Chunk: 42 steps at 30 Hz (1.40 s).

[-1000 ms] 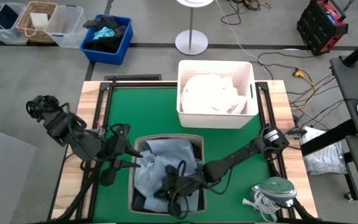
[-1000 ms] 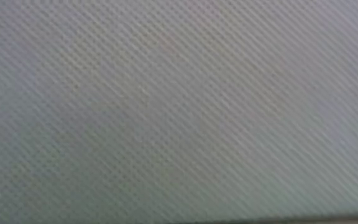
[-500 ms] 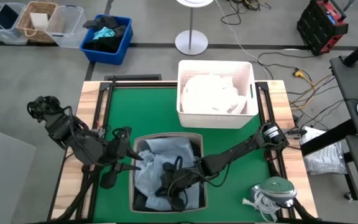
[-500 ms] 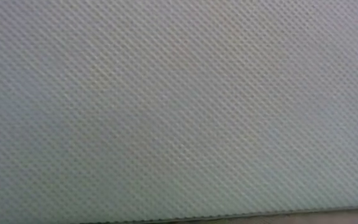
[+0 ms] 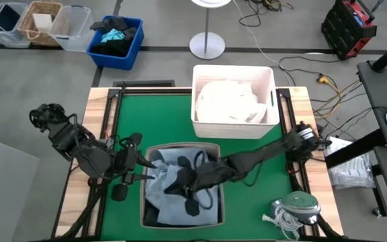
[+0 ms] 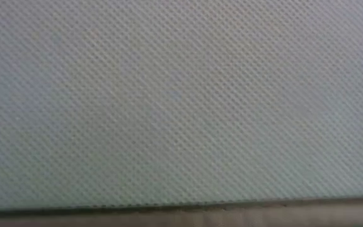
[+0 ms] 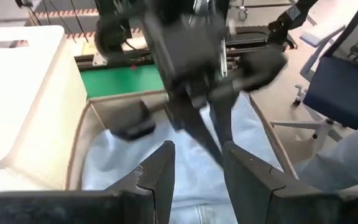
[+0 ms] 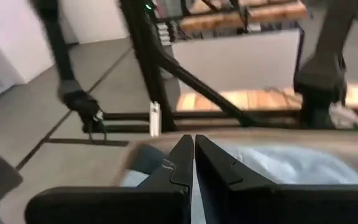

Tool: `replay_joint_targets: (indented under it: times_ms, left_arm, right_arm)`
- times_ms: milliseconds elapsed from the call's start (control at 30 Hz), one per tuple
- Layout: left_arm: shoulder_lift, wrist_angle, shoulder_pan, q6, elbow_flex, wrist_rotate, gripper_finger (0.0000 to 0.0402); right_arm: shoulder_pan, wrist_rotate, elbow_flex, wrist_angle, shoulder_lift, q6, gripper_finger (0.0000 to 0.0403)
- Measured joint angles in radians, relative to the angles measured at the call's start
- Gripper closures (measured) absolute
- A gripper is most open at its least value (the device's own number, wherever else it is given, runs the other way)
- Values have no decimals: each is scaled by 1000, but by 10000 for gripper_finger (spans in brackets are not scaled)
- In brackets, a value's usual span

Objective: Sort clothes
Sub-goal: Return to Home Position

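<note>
My right gripper (image 5: 180, 183), fingers pressed together, has moved up-frame over the light blue shirt (image 5: 173, 202) in the lower-centre bin (image 5: 215, 151). My left gripper (image 5: 146, 173), fingers spread, holds at the bin's left rim. White pieces (image 5: 227, 101) unchanged, upper centre.

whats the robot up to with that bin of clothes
Both arms are working over the tan bin at the near edge of the green table, which holds a light blue shirt. The right gripper is over the middle of the shirt with its fingers shut. The left gripper is at the bin's left side, fingers open. The white bin behind already holds white pieces.
</note>
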State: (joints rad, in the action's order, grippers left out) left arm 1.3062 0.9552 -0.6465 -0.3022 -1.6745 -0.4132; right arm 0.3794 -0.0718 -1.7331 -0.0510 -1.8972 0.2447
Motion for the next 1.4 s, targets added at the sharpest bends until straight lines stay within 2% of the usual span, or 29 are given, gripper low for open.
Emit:
replay_joint_targets:
  times_ms: [233, 367, 467, 633, 700, 800, 867, 933, 1067, 1167, 1267, 1400]
  left_arm:
    - [-20, -62, -1, 79, 0, -78, 287]
    - [-24, -235, 12, 229, 0, -125, 287]
    - [-16, -376, 36, 363, 2, -141, 287]
    - [-16, -503, 50, 374, -1, -229, 287]
    - [-15, -571, 51, 346, 0, -234, 287]
    - [-5, -684, 71, 450, 0, -234, 287]
    - [-5, -694, 103, 501, 0, -229, 287]
    - [-9, -681, 160, 501, 1, -181, 287]
    - [-15, -628, 311, 421, 1, 98, 287]
    - [-15, -565, 413, 361, 1, 239, 287]
    - [-22, -532, 454, 373, 2, 265, 287]
    - [-50, -522, 459, 425, 2, 234, 287]
  right_arm:
    - [6, 16, -11, -47, 173, -174, 392]
    - [-7, 10, -13, -61, 285, -266, 390]
    - [-12, 9, -13, -69, 329, -271, 390]
    - [-19, 8, -12, -76, 401, -252, 390]
    - [-19, 8, -13, -68, 424, -218, 390]
    - [-26, 9, -13, -38, 443, -232, 390]
    - [-51, 21, -13, -59, 454, -288, 390]
    - [-83, 49, -13, -84, 468, -325, 390]
    - [-160, 226, -13, -144, 481, -370, 390]
    - [-208, 365, -11, -188, 492, -394, 390]
    - [-234, 394, -10, -253, 526, -423, 390]
    - [-256, 395, 20, -297, 595, -470, 390]
